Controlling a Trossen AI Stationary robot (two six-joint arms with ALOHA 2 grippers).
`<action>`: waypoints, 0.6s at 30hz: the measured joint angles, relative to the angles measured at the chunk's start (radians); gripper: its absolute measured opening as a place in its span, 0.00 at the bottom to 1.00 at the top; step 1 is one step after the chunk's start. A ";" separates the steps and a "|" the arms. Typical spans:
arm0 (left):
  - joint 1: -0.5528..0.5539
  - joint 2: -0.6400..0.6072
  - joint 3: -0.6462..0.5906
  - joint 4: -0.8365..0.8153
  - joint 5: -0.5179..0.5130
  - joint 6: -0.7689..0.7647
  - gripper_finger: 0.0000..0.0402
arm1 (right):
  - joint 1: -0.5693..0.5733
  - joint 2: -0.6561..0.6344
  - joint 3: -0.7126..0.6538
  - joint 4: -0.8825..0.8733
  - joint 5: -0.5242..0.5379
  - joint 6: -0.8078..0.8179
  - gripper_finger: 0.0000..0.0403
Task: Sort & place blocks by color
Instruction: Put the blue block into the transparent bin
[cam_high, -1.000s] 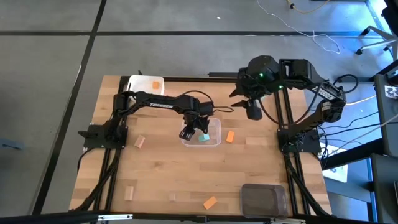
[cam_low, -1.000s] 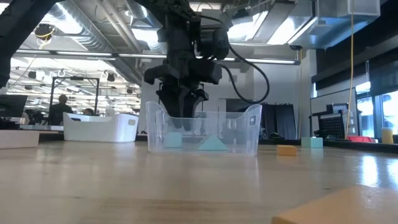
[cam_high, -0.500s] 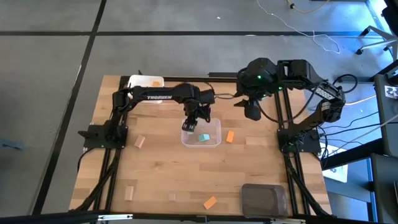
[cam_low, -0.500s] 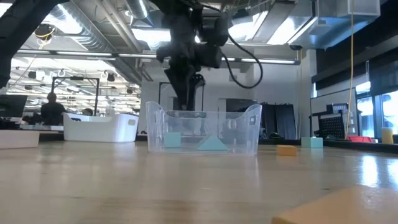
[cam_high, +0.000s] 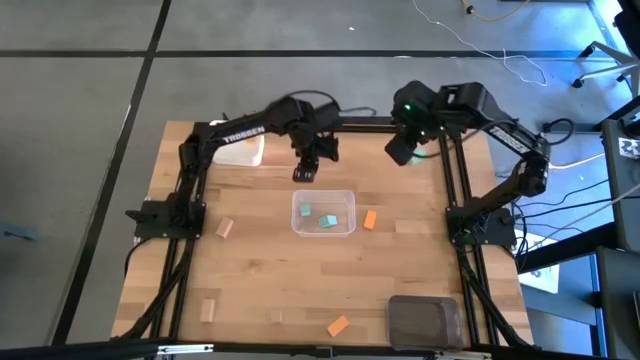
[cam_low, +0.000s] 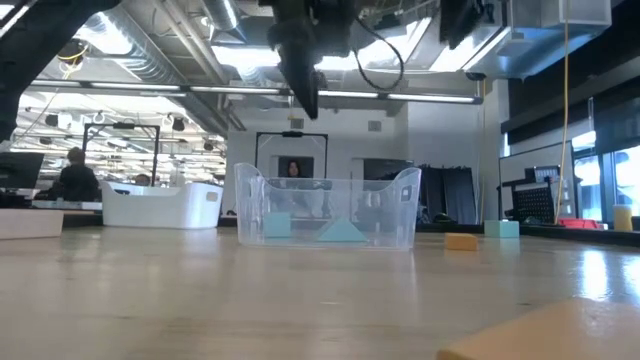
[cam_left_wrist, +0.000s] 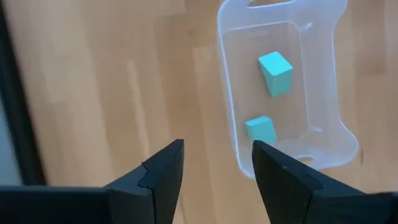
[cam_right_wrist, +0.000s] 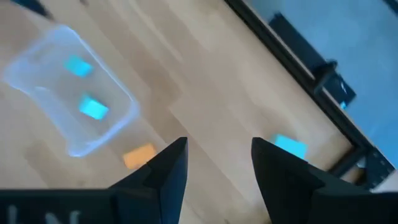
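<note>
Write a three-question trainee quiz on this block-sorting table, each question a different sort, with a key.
1. How many teal-green blocks lie in the clear plastic tub?
2. True or false: the left gripper holds a block.
3. Which block lies nearest that tub on the wooden table? A) small orange block B) pale tan wood block C) a teal-green block

Key
1. Two.
2. False: it is open and empty, raised above the table behind the tub.
3. A, just off the tub's side nearer the right arm. The right gripper is also open and empty.
</note>
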 joint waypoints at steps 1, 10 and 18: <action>0.010 0.000 0.026 -0.025 0.000 0.000 0.45 | -0.021 0.000 -0.026 -0.002 -0.013 -0.024 0.44; 0.112 0.000 0.196 -0.139 -0.001 -0.004 0.45 | -0.183 0.000 -0.310 0.011 0.021 -0.061 0.44; 0.162 0.000 0.221 -0.138 -0.001 -0.006 0.45 | -0.286 0.000 -0.537 0.160 0.021 -0.424 0.44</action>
